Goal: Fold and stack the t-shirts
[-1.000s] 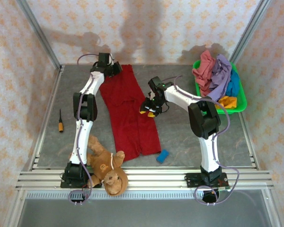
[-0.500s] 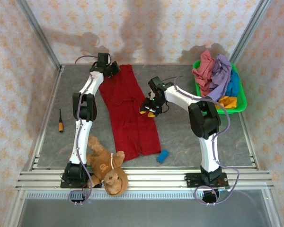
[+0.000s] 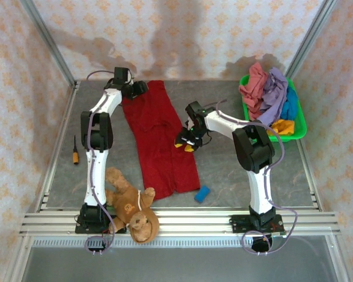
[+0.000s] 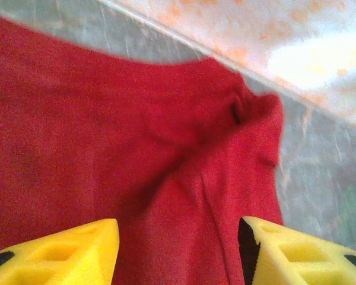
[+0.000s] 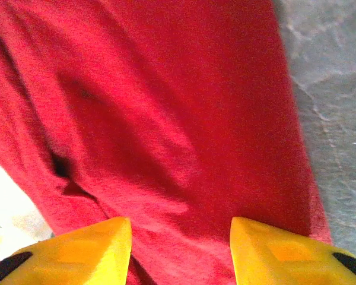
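One teddy bear (image 3: 132, 208) lies nearest. One red t-shirt (image 3: 162, 138) lies spread on the surface (image 3: 235, 170), two spread tools over it: right tool (image 3: 187, 143) mid-edge, left tool (image 3: 138, 88) at the far corner. One green basket (image 3: 302, 120) holds perhaps four more t-shirts (image 3: 270, 94).
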